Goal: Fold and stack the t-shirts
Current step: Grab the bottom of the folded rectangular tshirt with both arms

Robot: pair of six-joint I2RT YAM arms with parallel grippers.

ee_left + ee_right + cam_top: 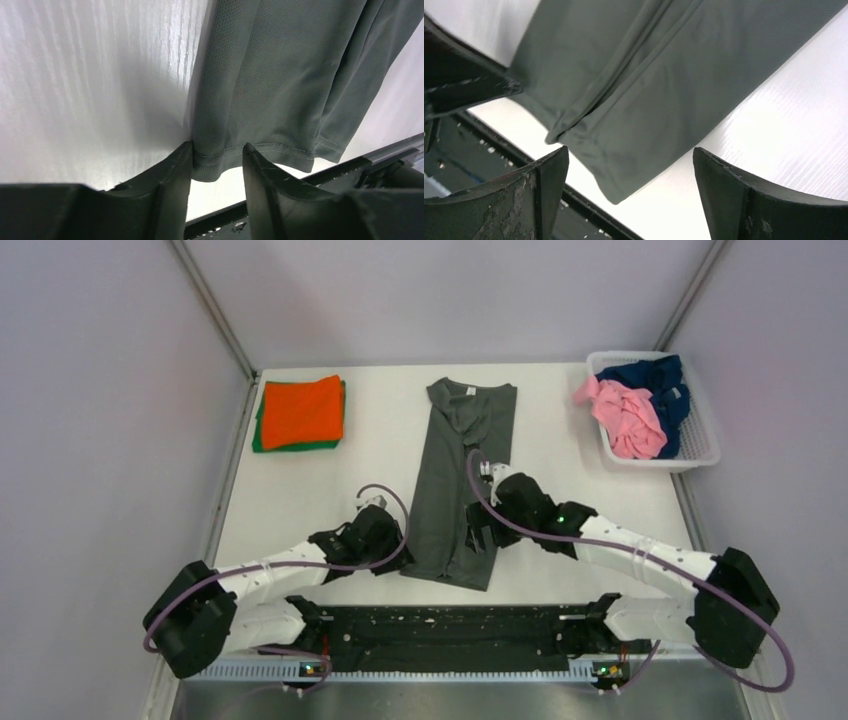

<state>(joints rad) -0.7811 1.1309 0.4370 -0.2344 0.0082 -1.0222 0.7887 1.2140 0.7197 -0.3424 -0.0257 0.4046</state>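
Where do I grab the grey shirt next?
Take the grey shirt by its near hem corners, from the near edge: it lies as a long narrow strip, collar far, with the left end effector and right end effector open at that hem.

green t-shirt [290, 447] mostly hidden, navy t-shirt [650, 373] half buried

Both arms reach from their bases at the near edge toward the middle, stretched low and angled inward. The left arm [270, 575] runs from the near left toward the right. Its wrist is bent down, and the 2 fingers of the left gripper [217, 160] stand a narrow gap apart, not closed. The right arm [640, 560] runs from the near right toward the left. The right gripper [629, 155] is tipped down with its 2 fingers spread wide.
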